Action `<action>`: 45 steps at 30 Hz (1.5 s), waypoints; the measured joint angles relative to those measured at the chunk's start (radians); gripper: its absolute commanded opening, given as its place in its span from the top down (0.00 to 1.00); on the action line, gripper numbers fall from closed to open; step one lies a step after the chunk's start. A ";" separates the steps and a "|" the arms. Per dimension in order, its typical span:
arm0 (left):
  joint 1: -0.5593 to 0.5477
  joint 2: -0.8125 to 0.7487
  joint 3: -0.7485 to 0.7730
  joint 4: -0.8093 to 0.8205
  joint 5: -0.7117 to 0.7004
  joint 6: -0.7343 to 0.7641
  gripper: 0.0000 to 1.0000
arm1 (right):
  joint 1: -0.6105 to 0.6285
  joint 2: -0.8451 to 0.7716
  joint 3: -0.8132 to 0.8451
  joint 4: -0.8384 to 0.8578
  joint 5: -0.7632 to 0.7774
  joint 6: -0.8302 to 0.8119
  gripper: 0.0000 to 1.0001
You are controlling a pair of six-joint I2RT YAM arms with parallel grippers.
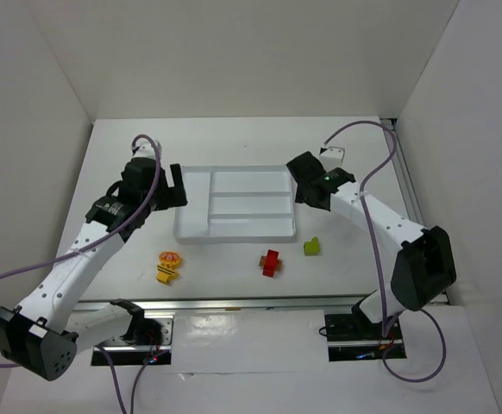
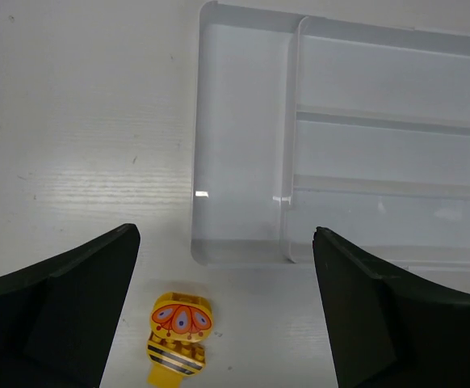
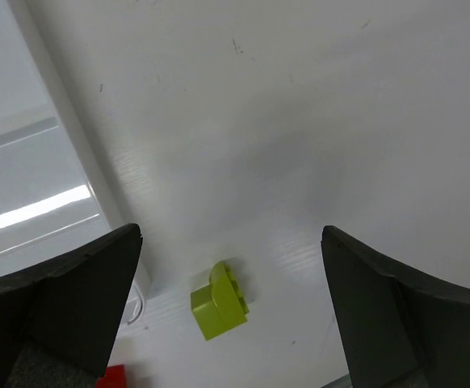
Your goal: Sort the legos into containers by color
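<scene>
The white tray (image 1: 192, 226) lies mid-table with one tall section on the left and three long narrow ones; all look empty. It also shows in the left wrist view (image 2: 243, 250). A yellow-orange lego (image 1: 168, 266) with a printed top lies near the tray's front left corner (image 2: 178, 333). A red lego (image 1: 271, 262) and a lime green lego (image 1: 311, 246) lie in front of the tray. The green one shows in the right wrist view (image 3: 219, 301). My left gripper (image 1: 175, 186) is open above the tray's left end. My right gripper (image 1: 301, 185) is open above the table just right of the tray.
White walls enclose the table at the back and sides. The arm bases and their mounting plates (image 1: 234, 328) sit along the near edge. Cables loop over both arms. The red lego's corner shows at the bottom of the right wrist view (image 3: 112, 377).
</scene>
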 measured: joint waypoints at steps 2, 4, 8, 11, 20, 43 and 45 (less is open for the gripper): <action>0.000 0.000 0.001 -0.005 0.010 0.000 0.00 | 0.006 -0.022 -0.003 0.000 -0.011 0.007 0.00; 0.000 0.000 0.002 -0.005 0.027 0.000 0.00 | 0.026 -0.052 -0.013 0.001 -0.030 0.018 0.00; 0.000 0.000 0.002 -0.006 0.050 -0.004 0.00 | 0.146 -0.129 -0.051 -0.009 -0.014 0.104 0.04; 0.000 0.010 0.003 -0.018 0.059 -0.006 0.00 | 0.346 -0.158 -0.062 -0.034 0.024 0.212 0.05; -0.002 0.025 0.008 -0.048 0.071 -0.010 0.00 | 0.666 0.042 -0.005 -0.156 0.040 0.517 0.25; -0.002 0.060 0.009 -0.094 0.080 -0.009 0.00 | 0.508 0.067 -0.168 0.060 -0.192 0.495 0.25; -0.002 0.061 0.009 -0.093 0.080 -0.009 0.00 | 0.506 0.084 -0.169 0.061 -0.197 0.492 0.26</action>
